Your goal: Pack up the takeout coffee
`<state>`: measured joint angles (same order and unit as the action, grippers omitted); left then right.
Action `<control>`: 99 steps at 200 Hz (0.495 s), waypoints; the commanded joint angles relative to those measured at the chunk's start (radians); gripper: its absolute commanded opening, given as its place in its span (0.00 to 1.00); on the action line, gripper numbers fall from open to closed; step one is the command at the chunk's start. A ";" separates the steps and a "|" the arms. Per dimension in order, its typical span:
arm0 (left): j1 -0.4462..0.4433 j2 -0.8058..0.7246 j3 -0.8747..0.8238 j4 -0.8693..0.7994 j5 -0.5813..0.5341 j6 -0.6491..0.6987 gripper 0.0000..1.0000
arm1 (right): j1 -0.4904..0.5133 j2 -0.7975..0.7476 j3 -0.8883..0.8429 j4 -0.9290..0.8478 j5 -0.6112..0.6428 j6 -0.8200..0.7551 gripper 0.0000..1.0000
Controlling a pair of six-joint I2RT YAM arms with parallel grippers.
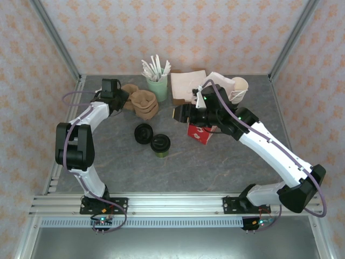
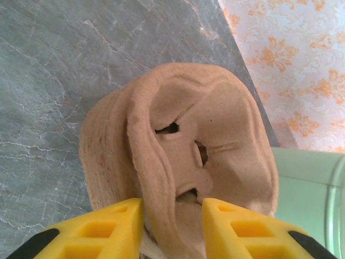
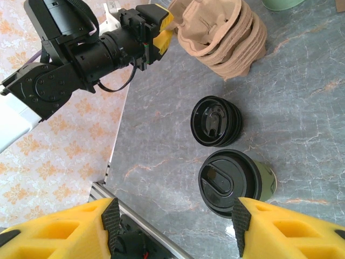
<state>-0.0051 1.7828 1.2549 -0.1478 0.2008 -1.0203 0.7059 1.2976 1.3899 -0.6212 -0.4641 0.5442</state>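
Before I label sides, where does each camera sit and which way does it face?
Top external: above and behind, looking down on the table; left arm and right arm show.
Left wrist: on the left arm, facing the carrier stack past the left fingers.
Right wrist: on the right arm, tilted down at the takeout coffee past the right fingers; left arm shows.
Top and right wrist share the takeout coffee.

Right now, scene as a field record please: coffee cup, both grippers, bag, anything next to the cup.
coffee: small olive-green paper cup with black plastic lid, upright on the grey marbled table, not held
left gripper: fingers either side of the brown moulded-pulp carrier stack edge; grip unclear
right gripper: open, empty, clear of the cup
bag: red-and-white bag, to the cup's right
beside cup: low black round lids
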 commanded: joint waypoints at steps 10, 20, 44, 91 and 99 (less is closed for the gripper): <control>0.010 0.012 0.046 0.011 -0.030 -0.005 0.29 | -0.005 -0.034 0.033 -0.026 0.001 -0.018 0.60; 0.011 0.016 0.051 0.011 -0.028 -0.006 0.28 | -0.005 -0.035 0.032 -0.026 0.002 -0.017 0.60; 0.011 0.020 0.054 0.021 -0.017 -0.016 0.22 | -0.005 -0.038 0.024 -0.023 0.004 -0.014 0.60; 0.010 -0.004 0.038 0.045 -0.029 -0.041 0.15 | -0.003 -0.046 0.018 -0.015 0.000 -0.005 0.60; 0.010 -0.009 0.037 0.044 -0.029 -0.041 0.14 | -0.005 -0.045 0.020 -0.014 0.001 -0.005 0.60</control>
<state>-0.0013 1.7962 1.2823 -0.1349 0.2008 -1.0477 0.7059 1.2785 1.3899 -0.6346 -0.4641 0.5446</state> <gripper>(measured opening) 0.158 0.598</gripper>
